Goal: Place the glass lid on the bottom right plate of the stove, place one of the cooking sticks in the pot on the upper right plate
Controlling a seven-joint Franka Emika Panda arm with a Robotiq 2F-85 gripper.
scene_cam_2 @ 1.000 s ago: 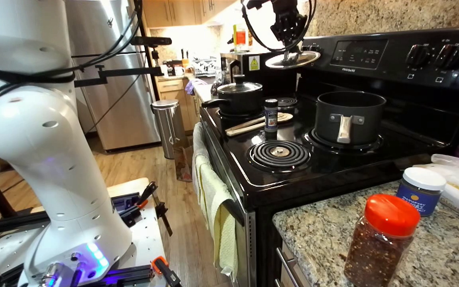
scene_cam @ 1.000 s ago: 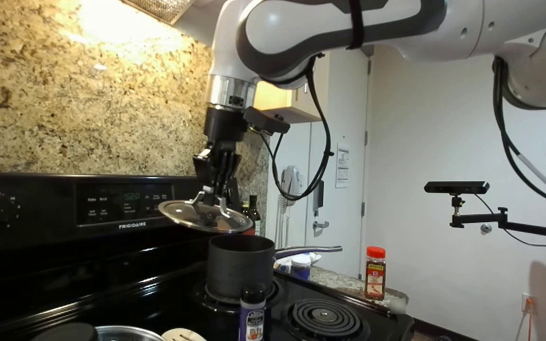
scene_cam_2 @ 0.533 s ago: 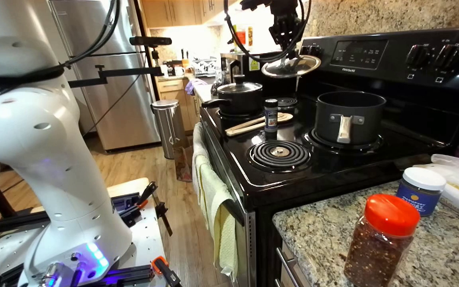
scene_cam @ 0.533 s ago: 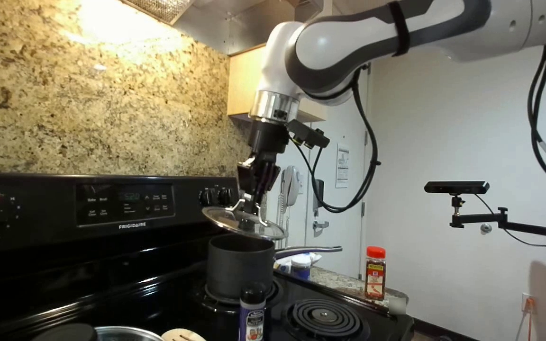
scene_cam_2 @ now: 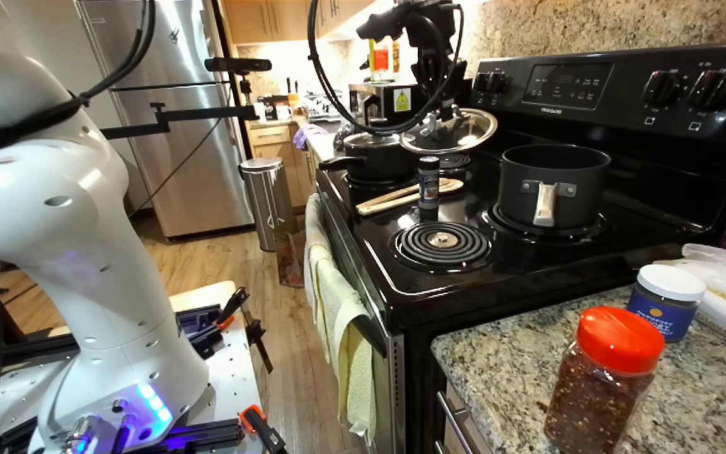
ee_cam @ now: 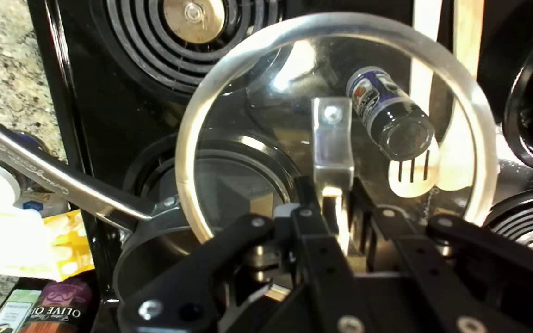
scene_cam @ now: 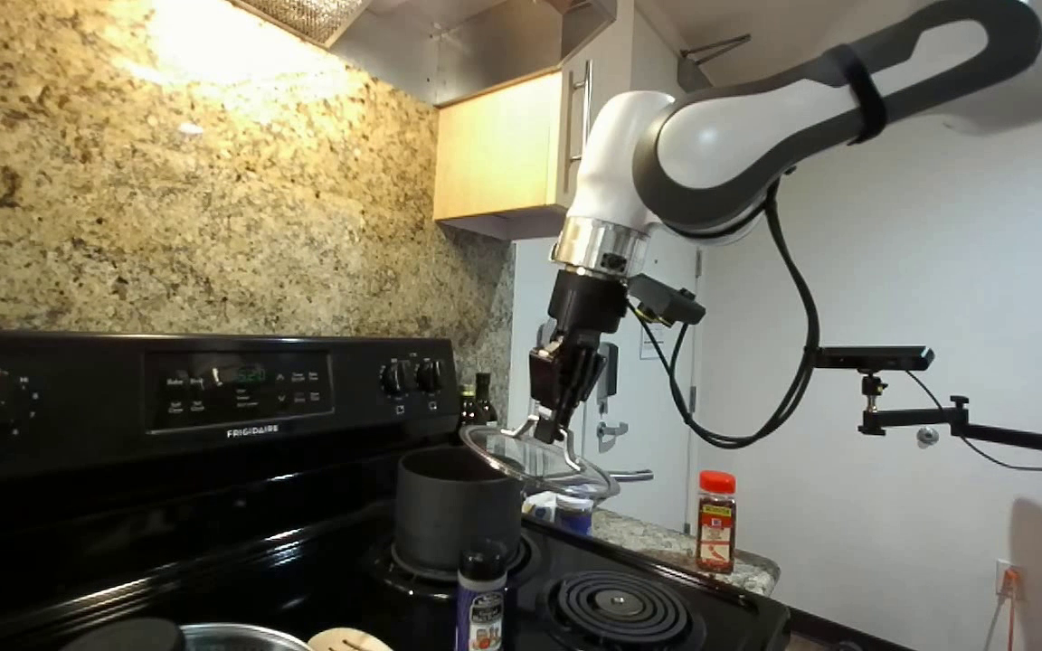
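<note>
My gripper (scene_cam: pixel 550 429) is shut on the metal handle of the glass lid (scene_cam: pixel 521 465) and holds it tilted in the air. In an exterior view the lid overlaps the right rim of the dark pot (scene_cam: pixel 458 520), which stands on the upper right plate. The lid (scene_cam_2: pixel 475 131) also hangs above the stove in an exterior view. In the wrist view the gripper (ee_cam: pixel 331 187) has the handle between its fingers. The bottom right plate (scene_cam_2: pixel 442 244) is a bare coil. Two wooden cooking sticks (scene_cam_2: pixel 391 200) lie on the stove, partly seen through the lid in the wrist view (ee_cam: pixel 410 182).
A purple-label spice bottle (scene_cam_2: pixel 429 189) stands among the sticks, near the coil. A lidded black pot (scene_cam_2: pixel 379 161) is farther along the stove. The pot's long handle (ee_cam: pixel 58 173) sticks out over the counter side. A red-capped jar (scene_cam_2: pixel 609 378) and white-capped jar (scene_cam_2: pixel 665 309) stand on the counter.
In an exterior view my gripper has moved right and down with the lid, from above the pot's left side to its right side. The lid tilts more. The stove items have not moved.
</note>
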